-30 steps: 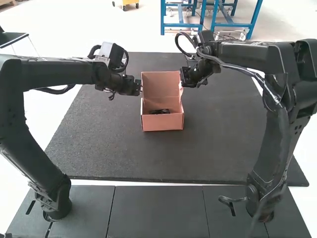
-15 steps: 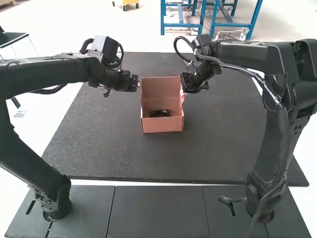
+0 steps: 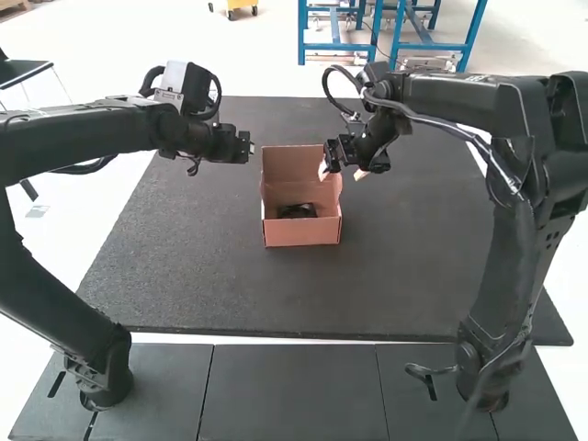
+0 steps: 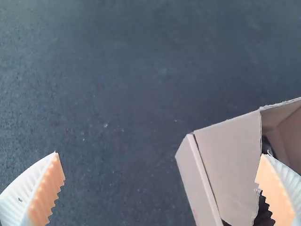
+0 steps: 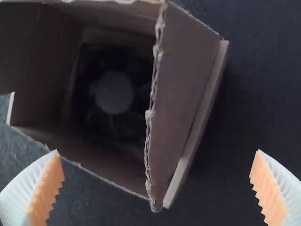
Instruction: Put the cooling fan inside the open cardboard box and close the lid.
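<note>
The cardboard box (image 3: 301,223) sits near the middle of the black mat (image 3: 184,257). Its top is open and its lid (image 3: 296,162) stands up along the far side. The cooling fan (image 3: 296,211) lies flat on the floor of the box. From the right wrist view its round hub and dark blades face straight up.

The left gripper (image 3: 244,145) hangs just beside the upper left corner of the lid, and its fingers (image 4: 42,193) are spread wide with nothing between them but mat and part of the box (they are white and ribbed with orange pads). In its own view a corner of the box comes close to one finger; I cannot tell whether they touch.

The right gripper (image 3: 345,167) is at the lid's right edge, above the far right corner of the box. Its fingers (image 5: 270,188) are also spread wide and hold nothing. In the right wrist view the raised lid, with its torn edge, stands between the two fingers, clear of both.
</note>
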### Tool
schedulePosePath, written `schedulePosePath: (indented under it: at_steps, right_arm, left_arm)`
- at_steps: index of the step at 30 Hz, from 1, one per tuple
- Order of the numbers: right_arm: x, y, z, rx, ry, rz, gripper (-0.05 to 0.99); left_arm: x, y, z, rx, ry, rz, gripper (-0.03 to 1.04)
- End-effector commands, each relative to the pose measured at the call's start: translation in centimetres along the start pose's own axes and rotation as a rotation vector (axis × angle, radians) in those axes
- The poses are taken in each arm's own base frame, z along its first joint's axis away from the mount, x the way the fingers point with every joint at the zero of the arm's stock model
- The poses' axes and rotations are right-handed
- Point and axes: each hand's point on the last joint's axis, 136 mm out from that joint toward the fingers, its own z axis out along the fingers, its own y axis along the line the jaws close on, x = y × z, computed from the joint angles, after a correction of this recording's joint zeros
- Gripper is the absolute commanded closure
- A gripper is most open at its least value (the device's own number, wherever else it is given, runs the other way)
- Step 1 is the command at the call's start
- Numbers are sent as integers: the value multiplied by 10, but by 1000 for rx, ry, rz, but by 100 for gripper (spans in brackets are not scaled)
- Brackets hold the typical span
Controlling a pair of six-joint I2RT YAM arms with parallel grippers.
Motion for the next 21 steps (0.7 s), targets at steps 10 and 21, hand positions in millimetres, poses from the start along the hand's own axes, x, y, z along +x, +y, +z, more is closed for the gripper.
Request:
schedulePosePath:
  at_steps: [10,21]
  right_arm:
    - [-30,34,-89,-45,-164,-61,3]
    - [-27,56,-136,-77,-257,-92,5]
  left_arm:
    - [-46,-4,-9,-1,-125,-6,5]
    - [-68,-10,4,7,-155,-6,5]
